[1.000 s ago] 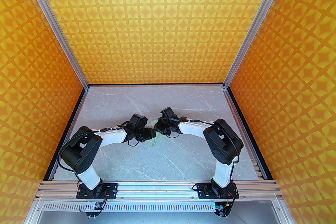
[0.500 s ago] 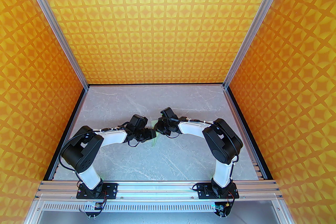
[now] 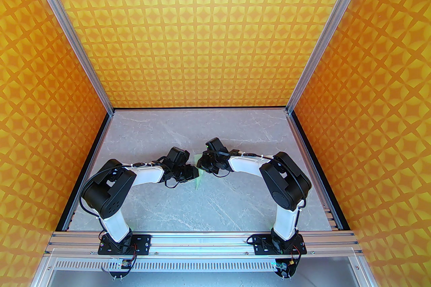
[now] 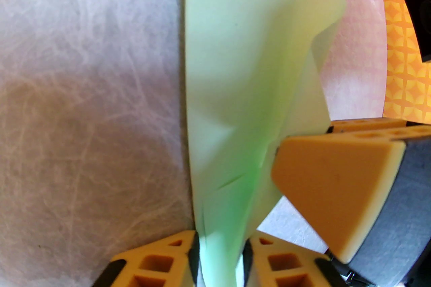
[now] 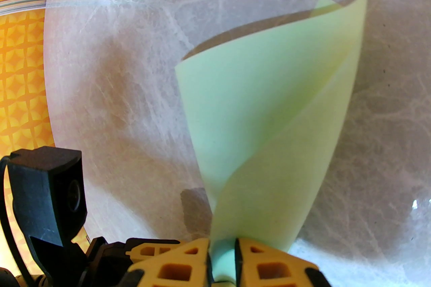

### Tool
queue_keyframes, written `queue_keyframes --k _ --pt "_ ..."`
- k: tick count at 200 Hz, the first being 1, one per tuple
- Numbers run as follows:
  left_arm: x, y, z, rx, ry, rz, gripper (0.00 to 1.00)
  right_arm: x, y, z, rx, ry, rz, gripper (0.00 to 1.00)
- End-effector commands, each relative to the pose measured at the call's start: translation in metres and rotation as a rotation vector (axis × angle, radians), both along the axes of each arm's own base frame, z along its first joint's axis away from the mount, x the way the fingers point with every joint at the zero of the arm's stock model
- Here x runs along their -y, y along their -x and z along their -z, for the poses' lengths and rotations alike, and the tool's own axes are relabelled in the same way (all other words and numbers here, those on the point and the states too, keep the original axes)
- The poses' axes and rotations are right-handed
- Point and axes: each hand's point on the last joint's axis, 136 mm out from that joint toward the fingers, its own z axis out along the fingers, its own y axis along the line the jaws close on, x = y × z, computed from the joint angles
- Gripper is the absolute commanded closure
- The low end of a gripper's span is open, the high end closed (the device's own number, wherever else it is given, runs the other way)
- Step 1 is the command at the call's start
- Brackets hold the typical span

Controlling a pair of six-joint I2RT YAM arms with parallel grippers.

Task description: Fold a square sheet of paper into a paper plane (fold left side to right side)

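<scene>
The square sheet of paper (image 5: pixel 269 117) is thin, light and floppy, so it bends and could tear. It is between the two arms, over the middle of the grey table (image 3: pixel 208 208). The left gripper (image 4: pixel 220 255) pinches one edge, and the right gripper (image 5: pixel 223 255) pinches another. Edges are good places to hold. Open table lies all around.

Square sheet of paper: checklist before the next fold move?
1. Hold by left gripper on square sheet of paper: ok, closed on it.
2. Hold by right gripper: ok, closed on it.
3. Sheet flat on table: not ok, lifted and curled.
4. Edges aligned for the left-to-right fold: cannot tell.
5. Clearance between the grippers: cannot tell, very close in the top view.
</scene>
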Motion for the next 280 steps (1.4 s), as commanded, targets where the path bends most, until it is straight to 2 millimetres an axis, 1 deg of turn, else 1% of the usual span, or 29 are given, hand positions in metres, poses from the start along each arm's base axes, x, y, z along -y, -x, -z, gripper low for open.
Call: queue_keyframes --k 1,24,52,64,77,125,157,200,226,253,265,280 --pt "0.001 0.006 0.015 -0.024 -0.031 0.017 0.72 -0.008 0.0 -0.016 0.032 -0.027 -0.033 0.76" --pt "0.0 0.008 0.018 -0.031 -0.037 0.019 0.73 -0.007 0.0 -0.023 0.05 -0.034 -0.041 0.76" --pt "0.0 0.008 0.021 -0.036 -0.042 0.021 0.74 -0.002 0.0 -0.026 0.063 -0.043 -0.039 0.79" --pt "0.001 0.009 0.021 -0.037 -0.041 0.024 0.74 0.0 0.0 -0.025 0.063 -0.045 -0.034 0.8" --pt "0.002 0.01 0.022 -0.039 -0.042 0.026 0.74 0.003 0.0 -0.022 0.06 -0.044 -0.031 0.85" --pt "0.004 0.012 0.025 -0.045 -0.048 0.034 0.74 0.007 -0.004 -0.009 0.043 -0.065 -0.014 0.85" --pt "0.003 0.014 0.029 -0.052 -0.052 0.036 0.74 0.01 -0.008 0.001 0.03 -0.054 -0.008 0.85" --pt "0.004 0.015 0.029 -0.053 -0.055 0.042 0.74 0.013 -0.007 0.016 0.005 -0.032 -0.012 0.85" --pt "0.005 0.017 0.031 -0.055 -0.057 0.045 0.74 0.014 -0.006 0.02 -0.001 -0.025 -0.018 0.85" --pt "0.006 0.017 0.031 -0.055 -0.06 0.05 0.74 0.012 -0.006 0.019 0.0 -0.025 -0.029 0.81" --pt "0.006 0.016 0.031 -0.054 -0.06 0.051 0.74 0.011 -0.007 0.015 0.007 -0.032 -0.033 0.77" --pt "0.007 0.016 0.03 -0.052 -0.059 0.053 0.74 0.01 -0.008 0.008 0.017 -0.037 -0.04 0.76"
